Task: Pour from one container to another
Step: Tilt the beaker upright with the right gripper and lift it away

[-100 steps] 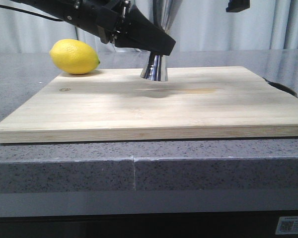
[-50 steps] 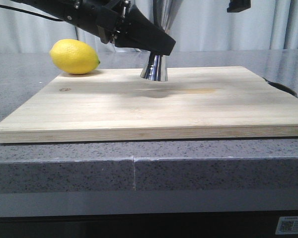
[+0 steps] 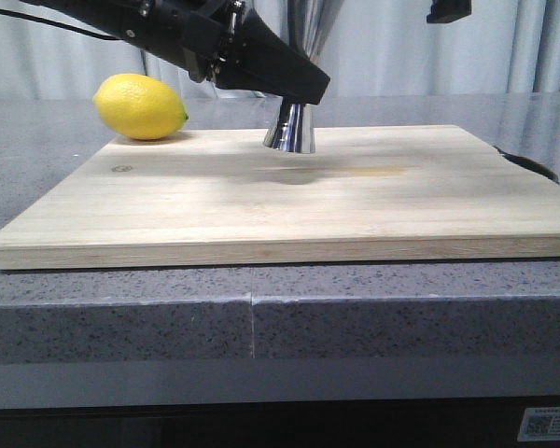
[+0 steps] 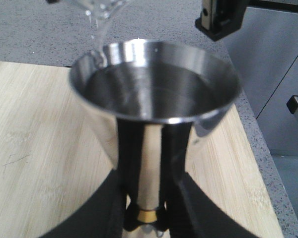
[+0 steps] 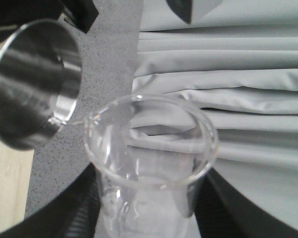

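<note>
The left gripper (image 4: 148,218) was clamped around the gold-banded waist of the steel jigger (image 4: 154,94), which was held above the wooden cutting board (image 3: 355,201). The right gripper (image 5: 144,218) gripped the tilted glass beaker (image 5: 149,163), its spout just above the jigger's rim, clear liquid trickling in. A lemon (image 3: 140,106) lay just behind the board's left corner

I can read nothing here: the small white sticker (image 3: 548,426) under the counter's front edge, below the cutting board (image 3: 355,201), is too blurred.
</note>
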Robot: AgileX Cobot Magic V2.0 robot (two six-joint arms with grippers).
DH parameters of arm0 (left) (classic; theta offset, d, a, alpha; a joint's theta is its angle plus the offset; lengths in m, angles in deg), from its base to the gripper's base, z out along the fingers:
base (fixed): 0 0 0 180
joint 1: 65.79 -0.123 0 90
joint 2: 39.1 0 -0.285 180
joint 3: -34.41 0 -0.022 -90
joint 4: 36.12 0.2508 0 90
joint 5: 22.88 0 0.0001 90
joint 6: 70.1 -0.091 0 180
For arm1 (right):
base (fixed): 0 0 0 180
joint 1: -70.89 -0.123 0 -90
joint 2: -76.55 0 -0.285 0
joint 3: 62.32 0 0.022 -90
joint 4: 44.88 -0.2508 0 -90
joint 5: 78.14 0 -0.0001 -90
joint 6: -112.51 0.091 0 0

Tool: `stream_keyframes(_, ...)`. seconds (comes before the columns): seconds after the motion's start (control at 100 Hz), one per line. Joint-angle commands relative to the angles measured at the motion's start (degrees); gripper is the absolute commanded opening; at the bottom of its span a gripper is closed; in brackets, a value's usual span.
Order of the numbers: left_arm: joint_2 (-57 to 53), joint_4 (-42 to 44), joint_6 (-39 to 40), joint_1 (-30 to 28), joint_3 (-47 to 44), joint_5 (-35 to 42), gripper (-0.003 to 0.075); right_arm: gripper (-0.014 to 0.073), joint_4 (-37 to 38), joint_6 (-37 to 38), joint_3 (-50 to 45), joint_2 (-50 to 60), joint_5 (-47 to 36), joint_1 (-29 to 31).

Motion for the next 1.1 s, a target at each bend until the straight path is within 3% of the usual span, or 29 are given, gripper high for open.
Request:
stream_keyframes(0.0, -4.0, -4.7, 0.5, 0.6, 1.7, -4.6, 0.0042, 0.0236, -5.4, 0.0, 2.1, 2.6, 1.0, 0.1)
stream_keyframes(0.29, -4.0, -4.7, 0.5, 0.6, 1.7, -4.6, 0.0042, 0.0236, -27.9, 0.0, 2.1, 2.6, 0.6, 0.1)
stream_keyframes(0.91, -4.0, -4.7, 0.5, 0.6, 1.7, -4.6, 0.0042, 0.0236, -47.4, 0.0, 2.1, 2.6, 2.4, 0.2)
stream_keyframes(1.09, -4.0, -4.7, 0.5, 0.3, 1.7, -4.6, 0.0042, 0.0223, -54.0, 0.0, 2.1, 2.6, 2.4, 4.3)
